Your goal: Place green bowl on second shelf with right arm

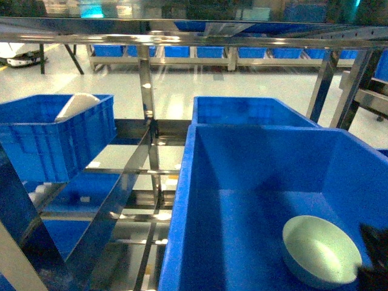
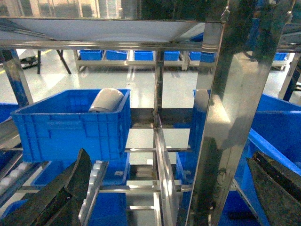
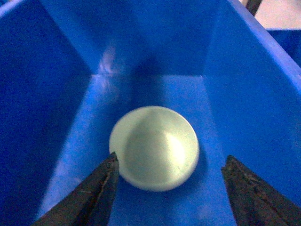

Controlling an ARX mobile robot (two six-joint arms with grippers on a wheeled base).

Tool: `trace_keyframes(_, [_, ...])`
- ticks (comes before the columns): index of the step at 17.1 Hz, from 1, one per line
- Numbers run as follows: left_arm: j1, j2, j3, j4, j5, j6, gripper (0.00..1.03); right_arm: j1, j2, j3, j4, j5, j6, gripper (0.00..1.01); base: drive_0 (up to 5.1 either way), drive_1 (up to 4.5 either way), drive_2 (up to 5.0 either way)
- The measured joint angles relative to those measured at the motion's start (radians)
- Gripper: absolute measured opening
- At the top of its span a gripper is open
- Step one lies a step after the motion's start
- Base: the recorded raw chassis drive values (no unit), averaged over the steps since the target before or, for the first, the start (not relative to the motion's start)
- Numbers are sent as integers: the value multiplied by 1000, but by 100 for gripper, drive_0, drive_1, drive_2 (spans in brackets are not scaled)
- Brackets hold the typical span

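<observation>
You have the green bowl [image 3: 154,147] upright on the floor of the near blue bin [image 1: 242,182], untouched. Your right tool [image 3: 169,188] hangs released, jaws spread to either side of it. Left tool [image 2: 164,188]: apparently spread wide beside the rack post [image 2: 230,108].

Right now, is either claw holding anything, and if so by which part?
Nothing is held. The right claw is open, its fingers either side of the green bowl on the blue bin floor. The left claw is open and empty.
</observation>
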Motion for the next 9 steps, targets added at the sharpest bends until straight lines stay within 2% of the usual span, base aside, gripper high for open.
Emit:
trace_keyframes(3, [0, 0, 0, 0, 0, 0, 98, -37, -190, -79, -148, 0, -5, 78, 0, 0, 0])
trace_keyframes(6, [0, 0, 0, 0, 0, 0, 98, -61, -309, -117, -235, 9, -12, 85, 0, 0, 0])
trace_keyframes(9, [0, 0, 0, 0, 0, 0, 98, -86, -499, -158, -354, 43, -41, 96, 0, 0, 0])
